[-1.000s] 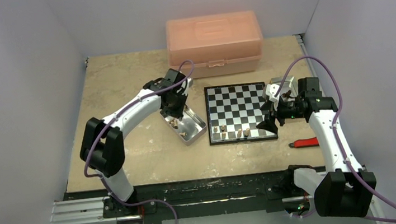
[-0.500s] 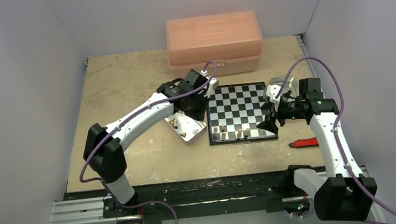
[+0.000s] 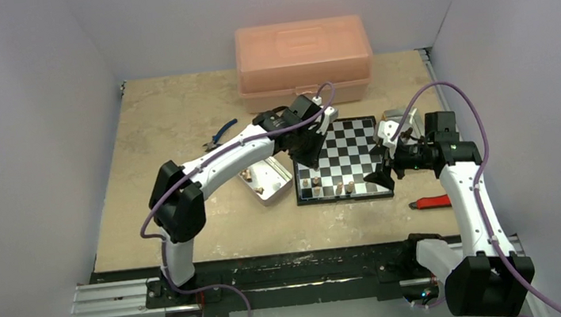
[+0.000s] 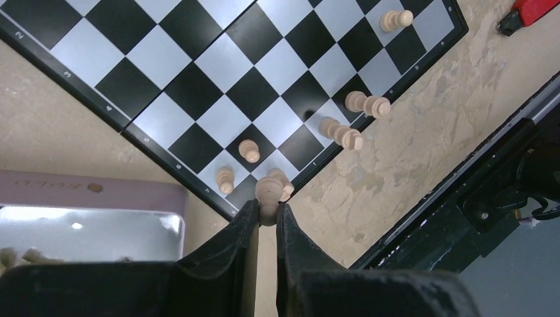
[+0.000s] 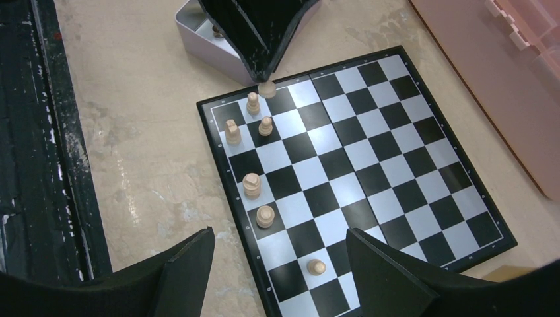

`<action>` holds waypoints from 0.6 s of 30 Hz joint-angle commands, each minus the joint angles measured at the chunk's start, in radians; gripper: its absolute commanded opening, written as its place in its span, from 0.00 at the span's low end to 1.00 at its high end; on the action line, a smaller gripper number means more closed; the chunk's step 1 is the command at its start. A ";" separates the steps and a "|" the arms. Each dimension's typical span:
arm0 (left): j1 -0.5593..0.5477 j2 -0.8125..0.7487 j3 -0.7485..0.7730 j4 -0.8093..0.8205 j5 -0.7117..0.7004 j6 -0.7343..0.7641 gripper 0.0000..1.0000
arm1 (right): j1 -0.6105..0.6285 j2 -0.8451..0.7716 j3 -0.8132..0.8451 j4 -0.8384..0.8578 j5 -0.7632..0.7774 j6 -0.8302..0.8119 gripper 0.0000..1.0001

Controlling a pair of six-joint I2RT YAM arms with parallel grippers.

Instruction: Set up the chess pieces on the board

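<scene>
Early stage. We count six light tan wooden chessmen (image 5: 251, 183) standing on the small black-and-silver checked chessboard (image 5: 396, 172), all along its near edge, mostly towards the near-left corner. Left gripper (image 4: 266, 212) is clenched on a seventh tan piece (image 4: 268, 190) above that corner. Right gripper (image 5: 279, 232) is spread and empty over the board's right edge. More pieces lie in the shiny metal tin (image 3: 281, 190) just beside the board's left edge; we can't tell how many. Most of the setup remains, we'd judge.
</scene>
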 commanded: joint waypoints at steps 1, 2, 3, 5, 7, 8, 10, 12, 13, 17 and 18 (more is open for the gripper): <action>-0.018 0.038 0.073 0.038 0.037 -0.040 0.00 | -0.003 -0.018 0.023 -0.006 -0.029 -0.013 0.77; -0.021 0.047 0.081 0.038 0.040 -0.043 0.00 | -0.003 -0.019 0.022 -0.009 -0.029 -0.014 0.77; -0.025 0.057 0.088 0.040 0.043 -0.045 0.00 | -0.003 -0.019 0.022 -0.009 -0.029 -0.015 0.77; -0.031 0.075 0.104 0.040 0.043 -0.048 0.00 | -0.003 -0.018 0.022 -0.009 -0.028 -0.015 0.77; -0.035 0.094 0.116 0.037 0.040 -0.048 0.00 | -0.003 -0.018 0.024 -0.010 -0.029 -0.016 0.77; -0.036 0.101 0.120 0.036 0.039 -0.050 0.00 | -0.003 -0.019 0.024 -0.010 -0.029 -0.016 0.77; -0.038 0.117 0.127 0.034 0.034 -0.051 0.00 | -0.003 -0.019 0.025 -0.010 -0.029 -0.017 0.77; -0.040 0.132 0.134 0.030 0.027 -0.050 0.00 | -0.003 -0.019 0.024 -0.011 -0.030 -0.016 0.77; -0.041 0.141 0.138 0.027 0.024 -0.050 0.00 | -0.003 -0.018 0.024 -0.012 -0.030 -0.017 0.77; -0.046 0.169 0.159 0.010 0.015 -0.047 0.00 | -0.003 -0.017 0.025 -0.012 -0.030 -0.018 0.77; -0.047 0.175 0.161 0.008 0.012 -0.047 0.00 | -0.003 -0.017 0.025 -0.012 -0.030 -0.018 0.77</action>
